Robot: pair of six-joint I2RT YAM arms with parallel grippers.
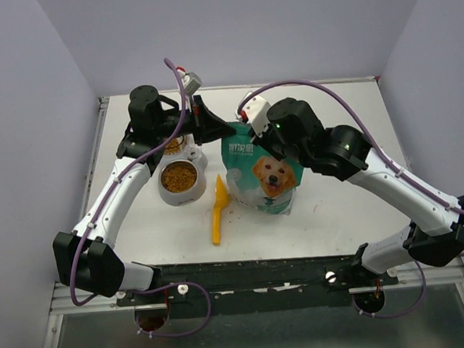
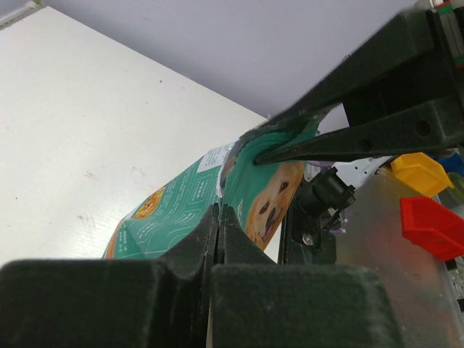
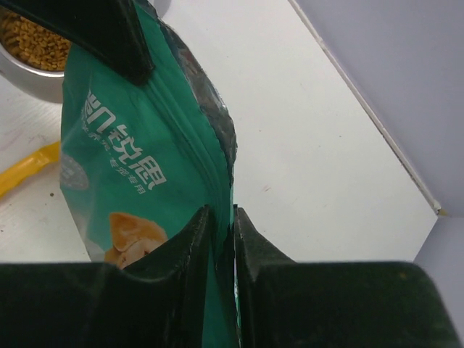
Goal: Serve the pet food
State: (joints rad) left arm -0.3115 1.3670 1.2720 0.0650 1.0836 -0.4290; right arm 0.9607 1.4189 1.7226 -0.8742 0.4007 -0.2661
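Left claw [image 2: 220,221] is pinched tight on the top corner of the bag [image 1: 266,179]. The right claw [image 3: 222,225] stands narrow, nipping the same rim further along. Kibble [image 1: 179,177] heaps brown in two white bowls [image 1: 163,196] at nine o'clock from the bag, just beside it. A single yellow scoop [image 1: 218,215] lies flat at seven o'clock from the bag, its handle toward the table's near edge. The white table [image 1: 348,126] shows its widest bare stretch at three o'clock, running to the wall. Large white characters sit above a golden dog's face on the bag; I cannot read them.
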